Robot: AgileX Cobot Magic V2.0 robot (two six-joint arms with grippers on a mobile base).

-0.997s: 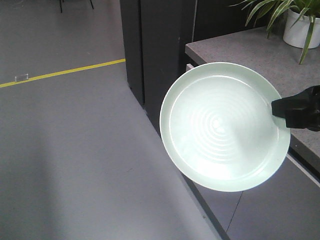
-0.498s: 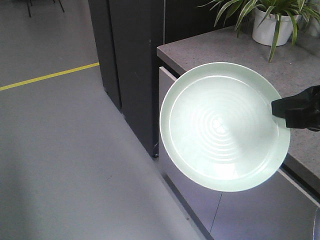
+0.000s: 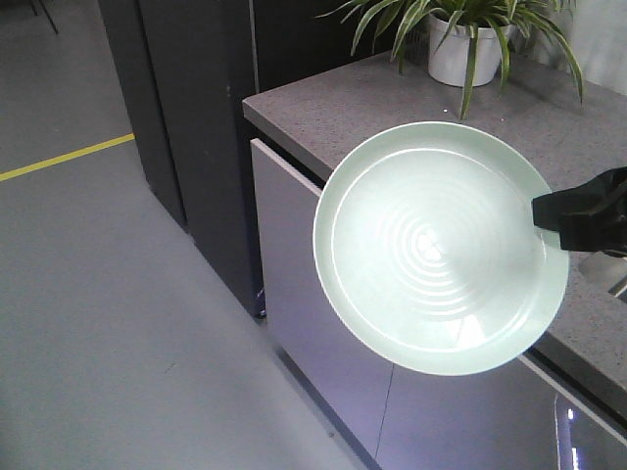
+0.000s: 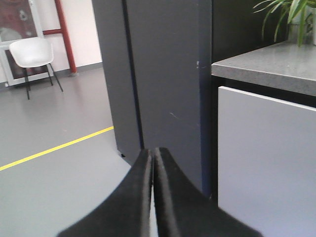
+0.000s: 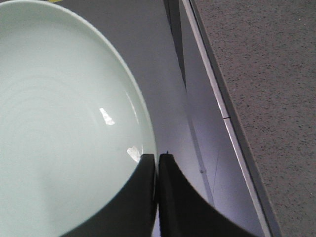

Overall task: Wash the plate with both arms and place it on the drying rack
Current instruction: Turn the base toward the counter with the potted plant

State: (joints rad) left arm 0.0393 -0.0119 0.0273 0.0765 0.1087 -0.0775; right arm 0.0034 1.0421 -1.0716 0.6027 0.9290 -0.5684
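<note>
Grey speckled counter (image 3: 392, 108) tops pale cabinet fronts (image 3: 294, 255) beside a grey floor (image 3: 98, 323) with a yellow line (image 3: 59, 159); a white pot (image 3: 465, 54) holds a plant (image 3: 460, 12). The right gripper (image 3: 537, 211) pinches the plate (image 3: 436, 250) by its rim in mid-air; the left gripper (image 4: 153, 150) is pressed closed, empty

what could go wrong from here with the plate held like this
1. The right claw pinches the plate only at its rim, with nearly all of it hanging out over the floor; a slip would likely drop it.
2. The left claw is shut and holds nothing, so there is no second support.
3. The countertop edge looks close; a swing could knock the plate against it.
</note>
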